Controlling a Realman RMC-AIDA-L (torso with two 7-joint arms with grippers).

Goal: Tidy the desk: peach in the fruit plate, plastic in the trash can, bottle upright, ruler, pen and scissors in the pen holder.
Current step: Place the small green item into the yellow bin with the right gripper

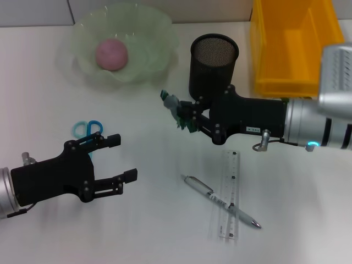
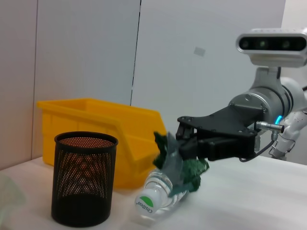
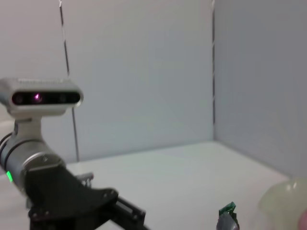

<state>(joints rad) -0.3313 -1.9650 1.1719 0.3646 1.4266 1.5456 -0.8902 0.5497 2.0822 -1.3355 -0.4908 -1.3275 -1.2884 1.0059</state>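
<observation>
Right gripper (image 1: 187, 116) clamping the green plastic (image 1: 177, 111) above the desk (image 1: 148, 231), beside the holder.

From the left: the left gripper (image 1: 125, 158) is hovering low over the desk with its 2 fingers (image 1: 114, 140) spread apart and holding nothing, the blue-handled scissors (image 1: 87, 130) lying just behind it. The peach (image 1: 112, 54) is sitting in the plate (image 1: 159, 38) at the back left. The right gripper's fingers are pinching the crumpled plastic just in front of the black mesh holder (image 1: 213, 65); in the left wrist view the bottle (image 2: 156, 194) is lying on its side under the plastic. The pen (image 1: 220, 201) is lying crossed over the ruler (image 1: 231, 192) in front, and the yellow bin (image 1: 291, 44) is standing at the back right.
</observation>
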